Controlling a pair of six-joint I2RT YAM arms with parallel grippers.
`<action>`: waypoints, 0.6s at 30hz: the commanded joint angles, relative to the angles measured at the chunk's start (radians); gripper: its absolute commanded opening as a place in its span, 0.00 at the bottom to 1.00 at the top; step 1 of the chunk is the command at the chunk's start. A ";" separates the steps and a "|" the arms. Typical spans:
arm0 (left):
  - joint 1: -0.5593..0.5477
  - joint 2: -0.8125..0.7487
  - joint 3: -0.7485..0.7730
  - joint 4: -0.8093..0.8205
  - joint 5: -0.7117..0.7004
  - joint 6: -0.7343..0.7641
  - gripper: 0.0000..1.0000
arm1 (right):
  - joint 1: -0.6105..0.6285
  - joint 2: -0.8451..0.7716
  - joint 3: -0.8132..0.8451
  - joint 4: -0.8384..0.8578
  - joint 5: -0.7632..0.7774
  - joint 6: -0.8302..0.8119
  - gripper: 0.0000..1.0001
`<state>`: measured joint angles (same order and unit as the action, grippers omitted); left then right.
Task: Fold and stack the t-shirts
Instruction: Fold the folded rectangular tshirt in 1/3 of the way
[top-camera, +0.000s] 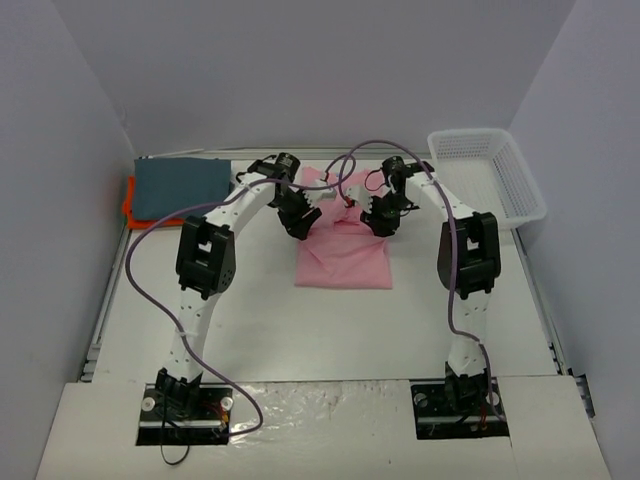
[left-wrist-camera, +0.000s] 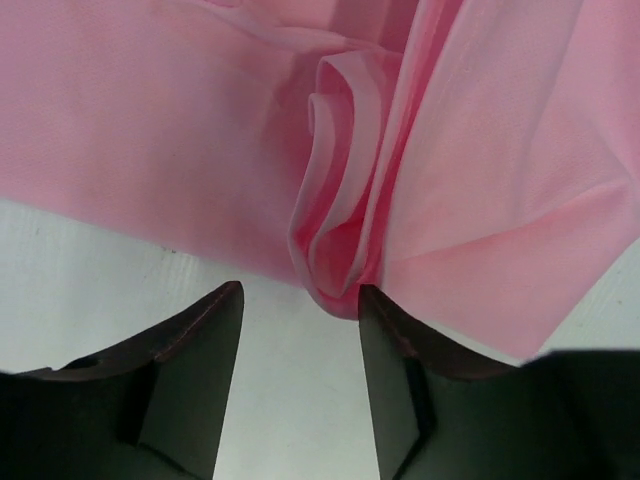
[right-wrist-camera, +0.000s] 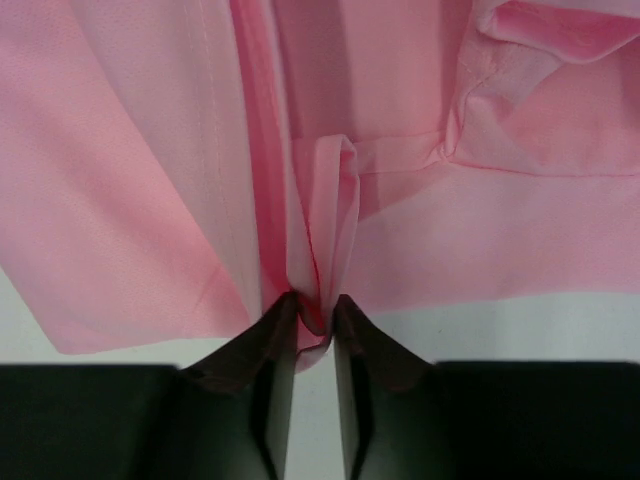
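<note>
White table (top-camera: 250, 330) lies between pale grey walls. At the centre of the top view the pink t-shirt (top-camera: 345, 262) lies partly folded, its upper part gathered between the two arms. The right gripper (right-wrist-camera: 315, 308) is slightly open around a narrow fold of the pink cloth. The left gripper (left-wrist-camera: 300, 300) has its fingers apart, with a rolled fold just beside one of them. At upper left the blue-grey t-shirt (top-camera: 180, 188) lies over the orange t-shirt (top-camera: 128, 208). A white basket (top-camera: 527, 190) stands at upper right.
</note>
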<state>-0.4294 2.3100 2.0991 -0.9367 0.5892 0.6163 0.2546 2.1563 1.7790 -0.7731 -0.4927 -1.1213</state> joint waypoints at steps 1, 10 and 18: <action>-0.011 -0.024 0.070 -0.017 -0.008 0.059 0.49 | -0.015 0.031 0.042 -0.008 0.043 0.063 0.22; -0.009 -0.191 0.046 0.047 -0.107 0.016 0.95 | -0.015 -0.021 0.123 0.102 0.095 0.167 0.40; -0.017 -0.494 -0.253 0.130 -0.163 -0.023 0.94 | 0.001 -0.281 -0.038 0.155 0.100 0.258 0.41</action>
<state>-0.4316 1.9659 1.9316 -0.8444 0.4381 0.5835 0.2508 2.0361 1.7954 -0.6083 -0.4042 -0.9268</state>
